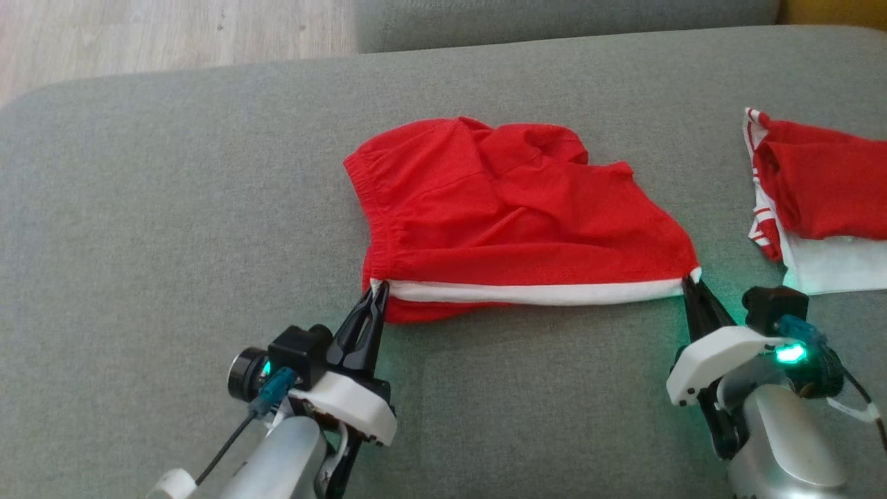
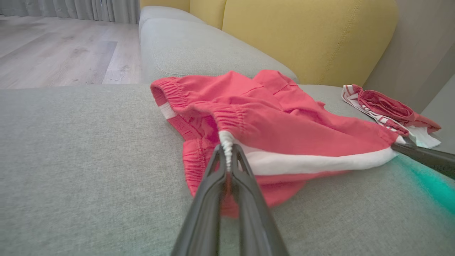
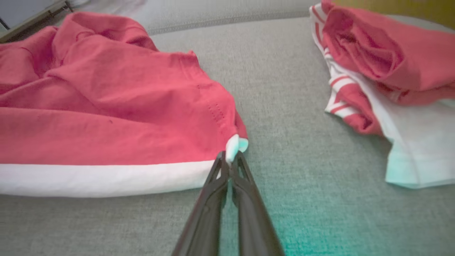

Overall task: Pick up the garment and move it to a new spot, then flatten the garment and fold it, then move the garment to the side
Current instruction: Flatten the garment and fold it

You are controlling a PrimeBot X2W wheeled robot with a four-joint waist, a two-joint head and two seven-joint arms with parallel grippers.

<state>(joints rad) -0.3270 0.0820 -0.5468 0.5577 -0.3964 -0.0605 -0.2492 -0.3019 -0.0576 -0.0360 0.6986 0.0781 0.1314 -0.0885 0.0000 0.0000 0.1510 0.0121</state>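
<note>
The red shorts lie rumpled mid-seat on the grey sofa. The left end effector is pinched tight on one end of their white stripe, and the right end effector on the other end. A folded red-and-white garment lies apart to the right, close beside the right arm, and a yellow cushion stands behind.

You are looking at a home living room: a grey sofa, with yellow back cushions rising behind its seat, pale wood-plank floor beyond its edge, and long grey curtains hanging farthest from the sofa.
</note>
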